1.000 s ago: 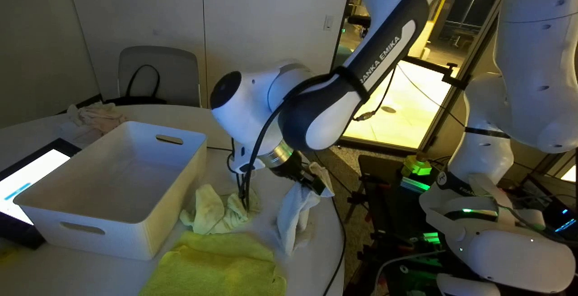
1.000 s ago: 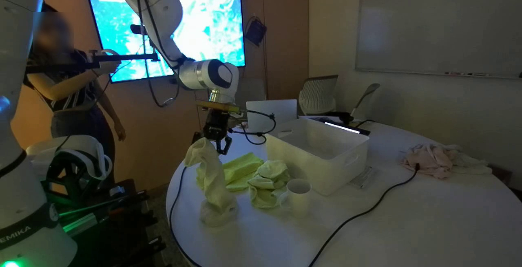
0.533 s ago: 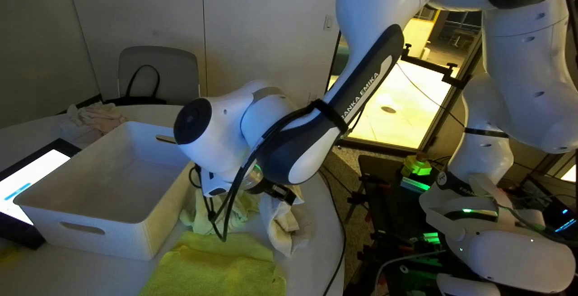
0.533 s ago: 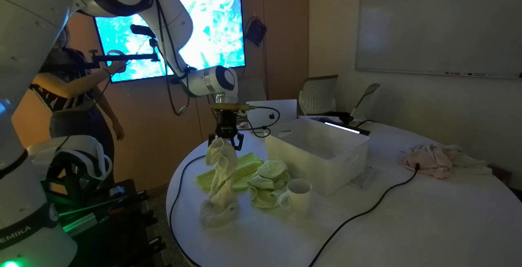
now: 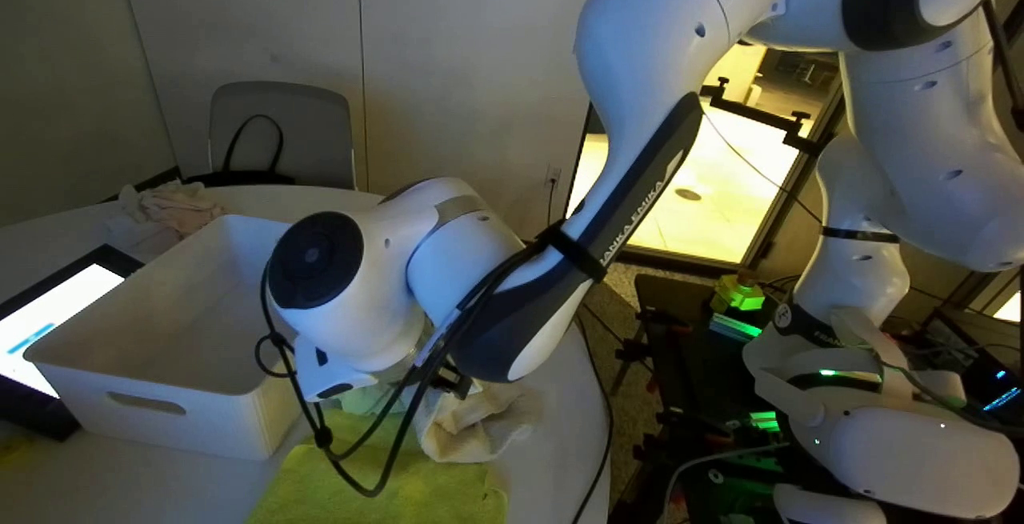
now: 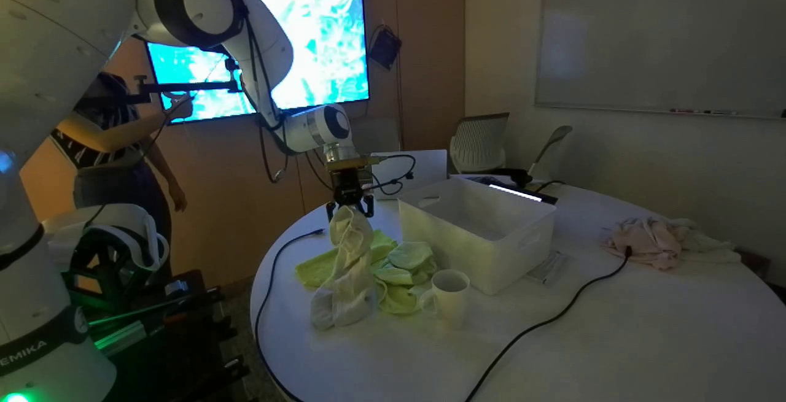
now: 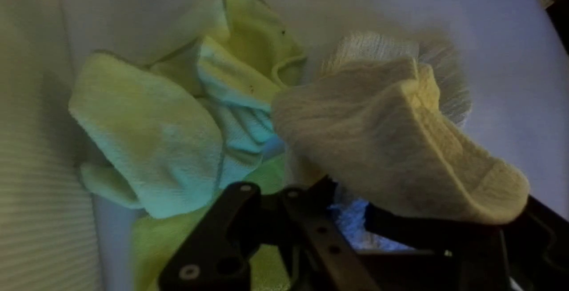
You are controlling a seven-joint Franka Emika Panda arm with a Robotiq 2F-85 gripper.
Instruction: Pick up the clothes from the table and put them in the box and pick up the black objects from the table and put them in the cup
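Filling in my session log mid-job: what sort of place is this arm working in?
Most likely a meeting room: it has a large lit wall screen, a whiteboard and chairs.

In an exterior view, camera looks down over the worktop toward a TV and whiteboard, arm base at frame left, claw mid-distance. In an exterior view, camera sits nearer the box, facing grey chair and wall, arm base at frame right; both exterior views share box, arm, worktop from roughly facing sides. Wrist view: close, down past claw onto white cloth and yellow-green cloth, box side frame left.
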